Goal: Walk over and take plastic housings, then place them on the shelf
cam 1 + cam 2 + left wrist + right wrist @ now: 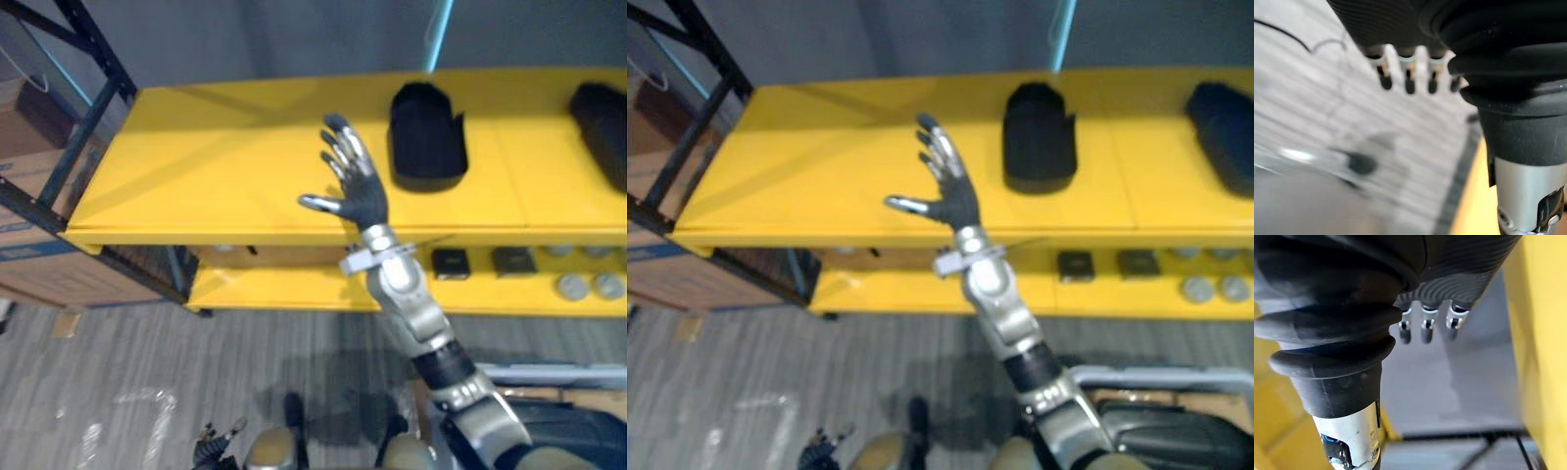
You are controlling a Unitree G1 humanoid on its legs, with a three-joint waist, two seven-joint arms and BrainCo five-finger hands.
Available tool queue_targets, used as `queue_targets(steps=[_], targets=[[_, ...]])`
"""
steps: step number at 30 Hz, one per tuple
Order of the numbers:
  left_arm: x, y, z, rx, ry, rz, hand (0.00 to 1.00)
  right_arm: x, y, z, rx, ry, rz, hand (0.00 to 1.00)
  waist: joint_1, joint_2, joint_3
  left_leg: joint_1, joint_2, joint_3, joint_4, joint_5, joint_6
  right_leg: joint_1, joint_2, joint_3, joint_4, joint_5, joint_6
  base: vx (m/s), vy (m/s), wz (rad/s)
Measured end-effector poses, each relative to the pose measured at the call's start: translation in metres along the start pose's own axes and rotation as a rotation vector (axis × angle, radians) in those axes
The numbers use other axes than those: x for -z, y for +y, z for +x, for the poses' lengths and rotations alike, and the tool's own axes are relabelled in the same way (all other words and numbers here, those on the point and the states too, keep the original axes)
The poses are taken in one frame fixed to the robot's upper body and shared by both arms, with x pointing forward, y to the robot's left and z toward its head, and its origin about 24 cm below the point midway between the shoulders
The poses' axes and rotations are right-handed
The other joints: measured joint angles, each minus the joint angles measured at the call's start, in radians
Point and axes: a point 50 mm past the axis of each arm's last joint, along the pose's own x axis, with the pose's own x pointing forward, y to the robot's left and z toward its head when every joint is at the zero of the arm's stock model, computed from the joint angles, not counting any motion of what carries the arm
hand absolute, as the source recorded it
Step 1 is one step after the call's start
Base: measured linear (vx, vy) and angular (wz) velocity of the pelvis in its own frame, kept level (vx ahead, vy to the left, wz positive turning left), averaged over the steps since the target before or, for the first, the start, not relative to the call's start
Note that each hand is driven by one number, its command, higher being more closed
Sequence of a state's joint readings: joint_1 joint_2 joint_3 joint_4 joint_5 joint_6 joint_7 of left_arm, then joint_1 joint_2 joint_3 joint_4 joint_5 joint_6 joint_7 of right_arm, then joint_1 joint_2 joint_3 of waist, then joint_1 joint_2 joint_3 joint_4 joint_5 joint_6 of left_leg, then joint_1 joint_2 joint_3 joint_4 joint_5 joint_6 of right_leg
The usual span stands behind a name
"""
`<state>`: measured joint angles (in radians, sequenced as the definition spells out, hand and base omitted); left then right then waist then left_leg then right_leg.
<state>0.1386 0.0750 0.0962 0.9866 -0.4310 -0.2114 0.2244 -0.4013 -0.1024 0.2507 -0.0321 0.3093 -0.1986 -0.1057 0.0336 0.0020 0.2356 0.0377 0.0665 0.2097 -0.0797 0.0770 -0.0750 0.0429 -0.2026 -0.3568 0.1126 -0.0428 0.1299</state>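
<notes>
Black plastic housing (427, 137) lying upper centre on yellow shelf (216, 176), apparently already placed. Right hand (364, 201) just left of it, spread wide, empty. Left hand (1409, 78) hanging low, seemingly relaxed.

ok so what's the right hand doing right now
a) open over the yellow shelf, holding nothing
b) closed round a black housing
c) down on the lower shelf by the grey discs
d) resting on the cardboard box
a: the right hand is raised over the yellow shelf with its fingers spread, and the nearest black plastic housing lies apart from it.
</notes>
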Motion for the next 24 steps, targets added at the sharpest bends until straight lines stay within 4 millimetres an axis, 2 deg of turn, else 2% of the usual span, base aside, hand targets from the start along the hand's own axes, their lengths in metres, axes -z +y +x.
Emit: queue_targets(steps=[2,3,4,8,9,11,12,17,19,24], targets=[[-0.006,-0.002,0.000,-0.028,-0.030,-0.018,0.00,0.003,-0.027,-0.026,0.110,0.034,-0.018,0.00,-0.018,-0.021,-0.028,0.007,0.001,0.010,-0.001,-0.003,-0.001,0.015,0.007,0.005,-0.028,0.014,-0.001,0.05,-0.002,-0.10],[-0.007,-0.002,0.000,-0.031,-0.043,-0.023,0.00,0.004,-0.033,-0.033,0.127,0.042,-0.027,0.00,-0.021,-0.024,-0.029,0.013,0.002,0.016,-0.002,-0.005,-0.002,0.019,0.009,0.010,-0.035,0.018,-0.002,0.03,0.001,-0.22],[-0.012,-0.003,0.001,-0.035,-0.067,-0.025,0.00,0.003,-0.047,-0.049,0.171,0.058,-0.053,0.00,-0.028,-0.025,-0.037,0.019,0.004,0.022,-0.002,-0.006,-0.004,0.022,0.013,0.019,-0.044,0.023,-0.002,0.01,0.000,-0.18],[-0.020,-0.005,0.001,-0.058,-0.099,-0.038,0.00,0.001,-0.092,-0.095,0.371,0.109,-0.110,0.00,-0.054,-0.017,-0.060,0.042,0.006,0.048,-0.008,-0.014,-0.008,0.028,0.020,0.044,-0.043,0.025,-0.004,-0.03,0.003,-0.25],[-0.019,-0.005,0.001,-0.057,-0.100,-0.018,0.00,0.001,-0.107,-0.113,0.467,0.141,-0.144,0.00,-0.059,-0.014,-0.069,0.055,0.010,0.067,-0.009,-0.018,-0.010,0.027,0.023,0.065,-0.041,0.025,-0.005,-0.04,0.010,-0.33],[-0.018,-0.004,0.001,-0.054,-0.101,0.015,0.00,0.003,-0.120,-0.130,0.552,0.180,-0.170,0.00,-0.076,-0.014,-0.073,0.068,0.011,0.082,-0.010,-0.021,-0.011,0.027,0.025,0.082,-0.037,0.025,-0.005,-0.05,0.012,-0.37],[-0.016,-0.003,0.000,-0.050,-0.100,0.048,0.00,0.006,-0.130,-0.148,0.614,0.225,-0.186,0.00,-0.084,-0.016,-0.087,0.069,0.013,0.108,-0.010,-0.023,-0.012,0.008,0.027,0.111,-0.036,0.025,-0.007,-0.06,0.023,-0.48],[-0.008,0.002,-0.001,-0.050,-0.054,0.091,0.00,0.017,-0.141,-0.193,0.747,0.349,-0.184,0.00,-0.105,-0.029,-0.092,0.070,0.013,0.187,-0.010,-0.031,-0.011,-0.038,0.032,0.189,-0.040,0.038,-0.004,-0.06,0.033,-0.46],[-0.006,0.002,-0.001,-0.046,-0.040,0.107,0.00,0.021,-0.140,-0.204,0.749,0.384,-0.175,0.00,-0.106,-0.040,-0.093,0.069,0.014,0.213,-0.010,-0.038,-0.013,-0.045,0.034,0.205,-0.055,0.053,-0.004,-0.02,0.019,-0.36],[-0.002,0.015,-0.001,-0.059,-0.015,0.125,0.00,0.024,-0.130,-0.199,0.695,0.350,-0.157,0.00,-0.101,-0.067,-0.101,0.086,0.017,0.268,-0.010,-0.049,-0.019,-0.042,0.043,0.247,-0.105,0.090,-0.004,0.01,0.013,-0.29]])
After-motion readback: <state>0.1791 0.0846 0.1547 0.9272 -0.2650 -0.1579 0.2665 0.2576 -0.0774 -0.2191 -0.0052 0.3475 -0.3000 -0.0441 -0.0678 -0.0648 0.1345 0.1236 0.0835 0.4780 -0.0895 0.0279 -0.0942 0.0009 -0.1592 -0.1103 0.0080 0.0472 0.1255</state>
